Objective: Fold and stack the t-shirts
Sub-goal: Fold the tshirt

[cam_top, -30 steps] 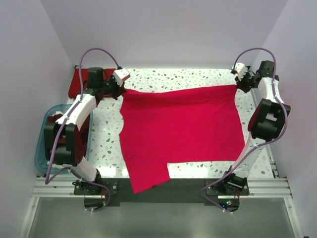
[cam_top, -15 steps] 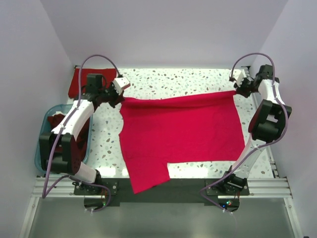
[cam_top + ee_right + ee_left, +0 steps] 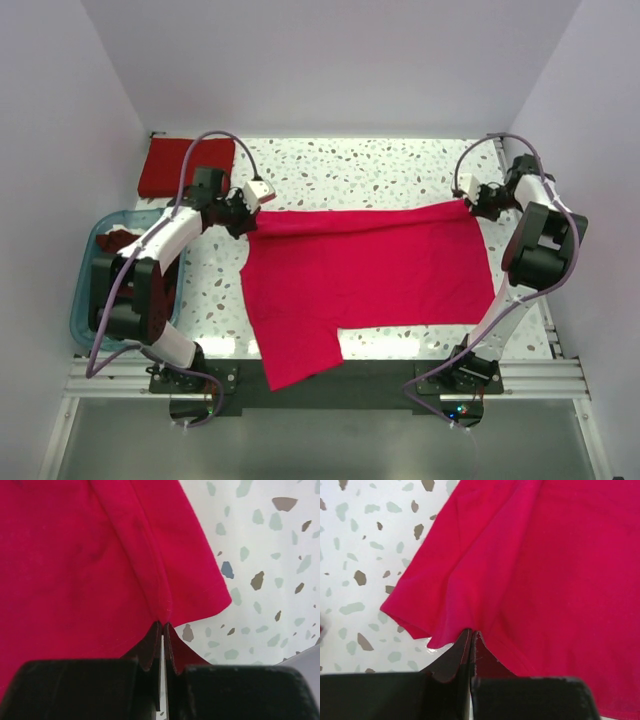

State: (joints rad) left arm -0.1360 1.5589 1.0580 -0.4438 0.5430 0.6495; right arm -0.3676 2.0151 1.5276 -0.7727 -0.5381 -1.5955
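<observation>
Bright crimson-pink soft-knit t-shirt (image 3: 365,270) lies spread across the middle of the white speckled worktop (image 3: 350,165). A flap at its near left, likely a sleeve, hangs over the near edge.

Left pincer (image 3: 471,634) is clamped fully together on the shirt's far-left corner. Right pincer (image 3: 162,626) is the same on the far-right corner. Both wrist views show only a thin nip of fabric between the fingers. The far edge runs between them and looks turned over a little toward the near side.

Our read on handling:
- It's light and limp with no stiffness, so it will sag between the two grips and drag on the worktop.
- The knit stretches, so uneven pull will skew the fold line.
- The corner hems are the right hold, being thicker and less likely to slip out than a single layer.
- We'd keep both pincers level with light tension across.

A darker red folded shirt (image 3: 185,165) sits at the far-left corner. The translucent blue plastic tub (image 3: 85,300) on the left holds maroon shirts (image 3: 118,240).
</observation>
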